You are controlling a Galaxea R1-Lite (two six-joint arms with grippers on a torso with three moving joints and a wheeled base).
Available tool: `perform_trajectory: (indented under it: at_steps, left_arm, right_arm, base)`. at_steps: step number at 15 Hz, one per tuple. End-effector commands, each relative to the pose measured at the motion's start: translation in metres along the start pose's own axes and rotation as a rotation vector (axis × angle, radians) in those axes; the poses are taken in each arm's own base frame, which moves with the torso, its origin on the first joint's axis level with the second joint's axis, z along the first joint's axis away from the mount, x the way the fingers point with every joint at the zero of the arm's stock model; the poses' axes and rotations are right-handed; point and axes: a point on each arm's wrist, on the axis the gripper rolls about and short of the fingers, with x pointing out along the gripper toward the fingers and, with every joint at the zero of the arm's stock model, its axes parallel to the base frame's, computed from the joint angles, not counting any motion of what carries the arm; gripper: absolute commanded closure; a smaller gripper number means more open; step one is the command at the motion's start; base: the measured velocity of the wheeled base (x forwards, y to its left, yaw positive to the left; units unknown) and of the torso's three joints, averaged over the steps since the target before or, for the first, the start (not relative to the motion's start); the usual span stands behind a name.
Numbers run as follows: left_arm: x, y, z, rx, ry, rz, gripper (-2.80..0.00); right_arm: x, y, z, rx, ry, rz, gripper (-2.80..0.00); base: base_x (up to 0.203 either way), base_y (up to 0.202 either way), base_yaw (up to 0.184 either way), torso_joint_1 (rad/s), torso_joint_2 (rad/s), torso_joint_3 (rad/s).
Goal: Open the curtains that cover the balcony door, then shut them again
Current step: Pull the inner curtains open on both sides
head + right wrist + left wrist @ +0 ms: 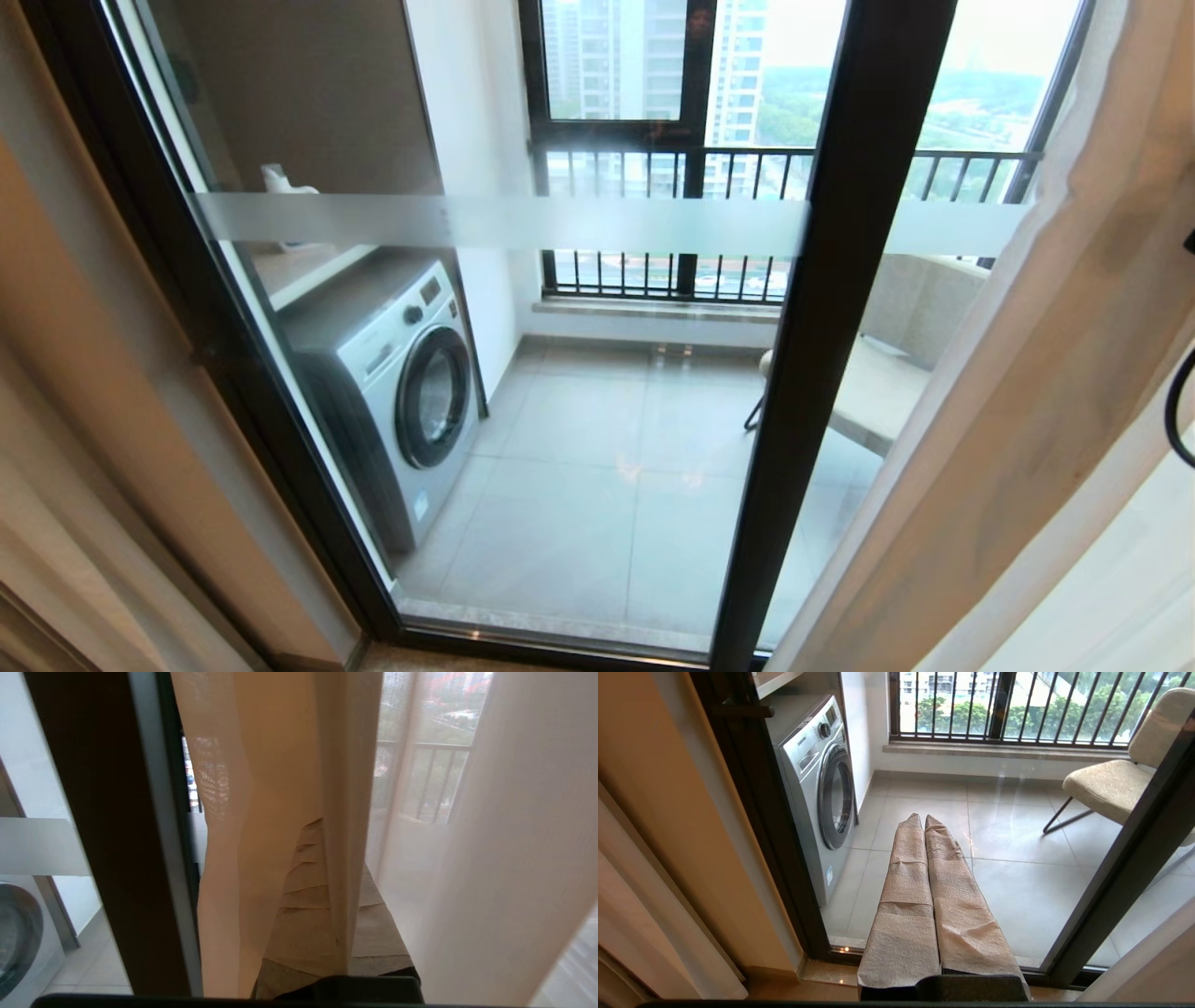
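1. Two layers of curtains point(1008, 448) bunched at the right edge of the head frame, heavy beige drape in front, cream sheer point(1120, 597) at lower right; another beige panel point(84, 448) drawn back along the left edge.
2. Balcony door point(831, 308) exposed across the middle, frosted strip point(504, 224) running level at mid-height, washing machine point(401, 392) and chair point(878, 383) visible through the glass. Opening half judged still under way.
3. Right gripper point(322, 868) at centre of its wrist frame, paper-wrapped fingers clenched and tucked into a fold of the beige drape point(261, 835), fabric draped over both sides; pinched between them or merely hooked, cannot tell. Likely placed so to drag the drape rightward off the glass.
4. Left gripper point(923, 821) in the lower middle of its frame, fingers pressed together, grasping nothing, pointing at the glass. Judged parked, clear of the fabric.
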Motion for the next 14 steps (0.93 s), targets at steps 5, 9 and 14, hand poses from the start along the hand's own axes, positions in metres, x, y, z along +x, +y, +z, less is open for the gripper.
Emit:
perform_trajectory:
  at_steps: [5, 9, 14]
  left_arm:
    - [0.000, 0.000, 0.000, 0.000, -0.002, 0.001, 0.00]
    - [0.000, 0.000, 0.000, 0.000, -0.002, 0.002, 0.00]
    - [0.000, 0.000, 0.000, 0.000, -0.002, 0.002, 0.00]
  right_arm:
    - [0.007, -0.013, -0.007, 0.008, 0.019, -0.047, 0.00]
    - [0.007, -0.024, -0.009, 0.003, 0.025, -0.091, 0.00]
    - [0.007, -0.033, -0.010, -0.004, 0.028, -0.126, 0.00]
  base:
    - [0.000, -0.190, 0.004, 0.002, 0.00, 0.003]
    - [0.000, -0.191, 0.004, 0.002, 0.00, 0.002]
    - [0.000, -0.192, 0.002, 0.004, 0.00, 0.000]
